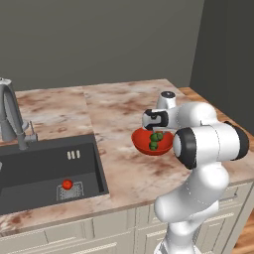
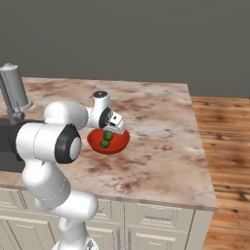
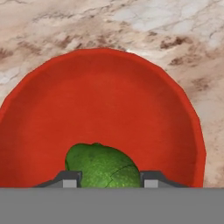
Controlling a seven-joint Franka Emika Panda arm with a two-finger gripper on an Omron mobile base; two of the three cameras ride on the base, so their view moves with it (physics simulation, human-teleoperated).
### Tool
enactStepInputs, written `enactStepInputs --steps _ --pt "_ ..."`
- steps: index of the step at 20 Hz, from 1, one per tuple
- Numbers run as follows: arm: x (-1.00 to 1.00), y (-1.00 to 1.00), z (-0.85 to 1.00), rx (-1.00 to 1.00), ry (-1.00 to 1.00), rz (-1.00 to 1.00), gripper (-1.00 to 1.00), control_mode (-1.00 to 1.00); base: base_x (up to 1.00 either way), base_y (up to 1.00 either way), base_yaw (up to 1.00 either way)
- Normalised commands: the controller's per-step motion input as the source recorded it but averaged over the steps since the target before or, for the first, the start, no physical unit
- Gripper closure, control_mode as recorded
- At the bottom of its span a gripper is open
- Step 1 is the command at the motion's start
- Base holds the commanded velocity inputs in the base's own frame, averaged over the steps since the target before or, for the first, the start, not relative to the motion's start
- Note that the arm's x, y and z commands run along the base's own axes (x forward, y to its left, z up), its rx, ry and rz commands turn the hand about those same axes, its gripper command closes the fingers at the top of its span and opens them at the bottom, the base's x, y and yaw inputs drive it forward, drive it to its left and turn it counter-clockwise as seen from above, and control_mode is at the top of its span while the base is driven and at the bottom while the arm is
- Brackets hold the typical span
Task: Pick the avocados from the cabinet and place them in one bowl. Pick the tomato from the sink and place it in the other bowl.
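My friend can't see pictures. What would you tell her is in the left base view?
A white robot arm holds its gripper over a shallow bright red bowl with two small dark green avocados in it, on a brown marbled stone counter. To the left, a small red tomato sits in a dark grey sink beside a curved grey faucet.

Two small dark green glossy avocados (image 1: 156,140) sit together directly beneath the fingertips, inside one shallow bright red bowl (image 1: 141,140). One small bright red round tomato (image 1: 67,184) lies well away from the fingers, in one dark grey recessed sink (image 1: 30,163). One curved grey metal faucet (image 1: 11,115) stands beyond that basin, also far from the fingers.
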Motion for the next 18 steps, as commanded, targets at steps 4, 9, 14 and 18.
enactStepInputs --steps 4,9,14,18 --pt "0.0 0.0 0.0 0.0 0.0 0.0 -1.0 -1.0 0.0 0.0 0.0" --pt "0.0 0.0 0.0 0.0 0.0 0.0 -1.0 -1.0 0.0 0.0 0.0" --pt "0.0 -0.03 0.0 0.0 0.0 0.0 -1.0 -1.0 0.0 0.0 0.0" --pt "-0.03 0.0 0.16 0.0 0.0 0.0 -1.0 -1.0 0.0 0.0 0.0"
